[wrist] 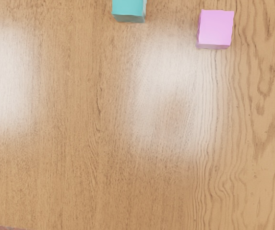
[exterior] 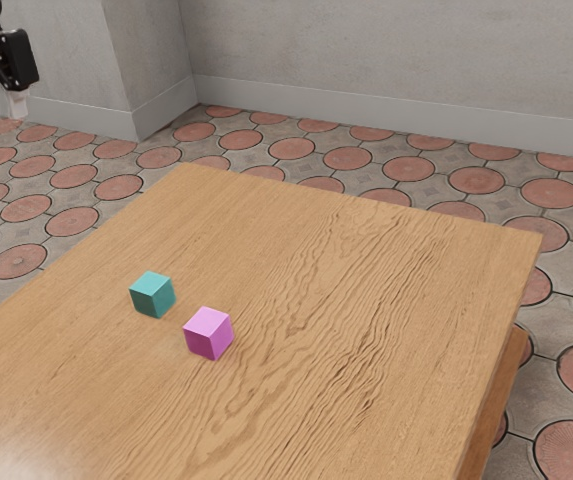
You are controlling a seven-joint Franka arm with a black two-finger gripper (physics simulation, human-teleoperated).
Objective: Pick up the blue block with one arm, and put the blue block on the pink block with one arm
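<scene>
A light wooden table (exterior: 366, 300) with wavy grain fills the lower part of the exterior view. It stands on a floor (exterior: 476, 180) of round reddish tiles set in grey, backed by a plain grey wall (exterior: 416, 50) with a pale baseboard. The blue block (exterior: 152, 294), which looks teal, rests on the tabletop at lower left of centre. The pink block (exterior: 208, 333) sits just beside it, apart. The gripper (exterior: 14, 98) hangs in the upper left corner, well away from both blocks. It holds neither, and how far open it is cannot be told. In the wrist view, both blocks (wrist: 128, 10) (wrist: 216, 28) lie on glossy wood (wrist: 127, 143).
</scene>
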